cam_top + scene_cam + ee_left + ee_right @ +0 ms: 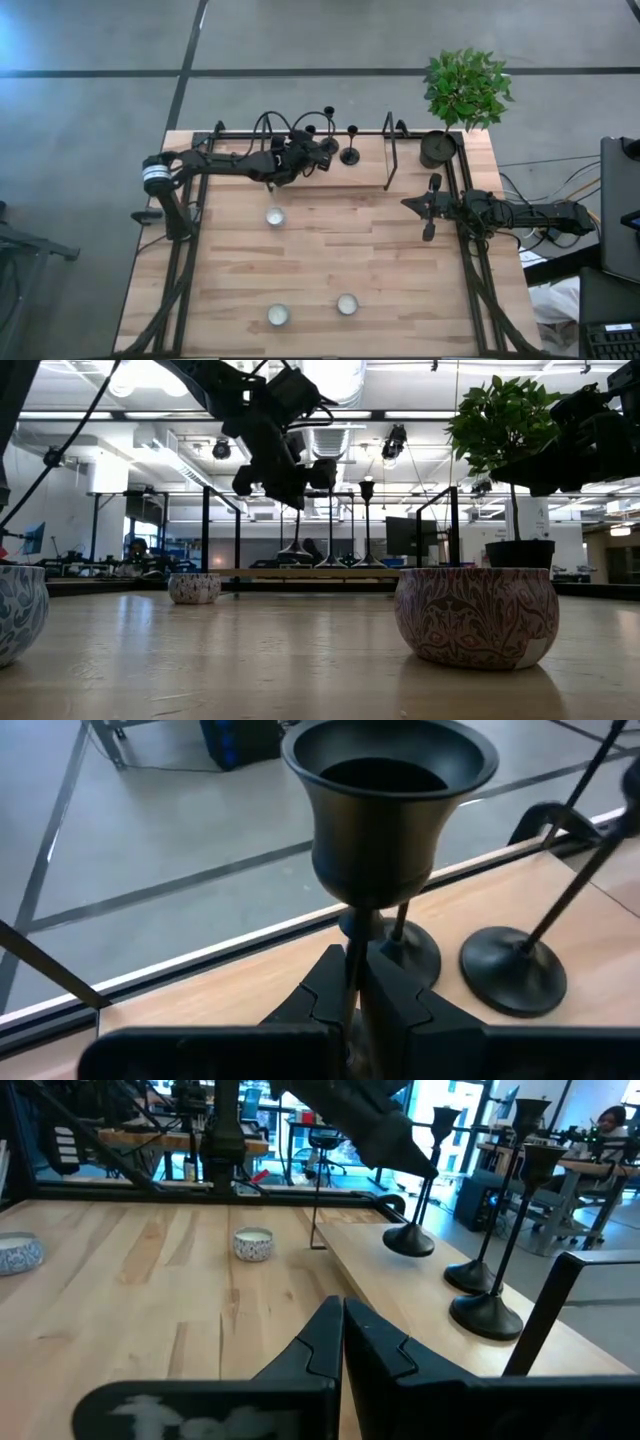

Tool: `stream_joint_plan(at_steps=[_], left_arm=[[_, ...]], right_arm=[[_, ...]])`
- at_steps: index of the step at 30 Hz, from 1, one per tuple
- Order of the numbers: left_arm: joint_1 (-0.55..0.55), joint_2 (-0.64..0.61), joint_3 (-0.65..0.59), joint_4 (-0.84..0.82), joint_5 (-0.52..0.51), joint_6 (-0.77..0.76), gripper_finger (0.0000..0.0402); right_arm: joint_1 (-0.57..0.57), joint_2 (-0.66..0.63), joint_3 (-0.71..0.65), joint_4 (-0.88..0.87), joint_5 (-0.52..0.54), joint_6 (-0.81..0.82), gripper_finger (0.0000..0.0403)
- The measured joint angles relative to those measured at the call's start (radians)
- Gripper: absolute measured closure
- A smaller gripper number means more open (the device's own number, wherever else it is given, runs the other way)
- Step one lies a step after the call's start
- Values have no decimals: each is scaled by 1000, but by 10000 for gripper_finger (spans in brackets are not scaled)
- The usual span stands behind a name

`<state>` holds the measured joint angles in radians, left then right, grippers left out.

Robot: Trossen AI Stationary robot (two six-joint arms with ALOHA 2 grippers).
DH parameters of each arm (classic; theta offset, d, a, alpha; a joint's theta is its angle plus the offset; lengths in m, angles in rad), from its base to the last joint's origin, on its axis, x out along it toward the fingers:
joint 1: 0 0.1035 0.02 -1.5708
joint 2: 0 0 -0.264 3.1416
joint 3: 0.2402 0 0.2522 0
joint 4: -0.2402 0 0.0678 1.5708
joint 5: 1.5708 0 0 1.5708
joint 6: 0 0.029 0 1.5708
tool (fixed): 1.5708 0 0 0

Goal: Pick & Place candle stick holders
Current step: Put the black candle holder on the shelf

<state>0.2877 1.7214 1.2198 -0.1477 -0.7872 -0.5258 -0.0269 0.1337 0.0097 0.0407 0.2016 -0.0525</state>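
Left tool [352,982] is pinched tight on 1 candle holder's [385,810] thin stem at top center, so swinging could topple the 2 neighbors [513,968]; right tool [341,1338] sits closed, empty.

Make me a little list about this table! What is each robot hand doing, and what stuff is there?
left gripper: shut on the stem of one black metal candlestick holder, at the far edge
other holders: two, standing close by
right gripper: shut, empty, waiting at the right side
small patterned round bowls: three, spread over the wooden table
green potted plant: far right corner
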Motion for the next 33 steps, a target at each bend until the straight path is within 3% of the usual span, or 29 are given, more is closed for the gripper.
stream_joint_plan(at_steps=[11, 18, 33], left_arm=[[7, -1, -70, 41, -15, -78, 384], [8, -1, -102, 143, -17, -44, 384], [18, -2, -113, 142, -30, -24, 384]], right_arm=[[0, 0, 0, 0, 0, 0, 394], [0, 0, 0, 0, 0, 0, 394], [0, 0, 0, 0, 0, 0, 394]])
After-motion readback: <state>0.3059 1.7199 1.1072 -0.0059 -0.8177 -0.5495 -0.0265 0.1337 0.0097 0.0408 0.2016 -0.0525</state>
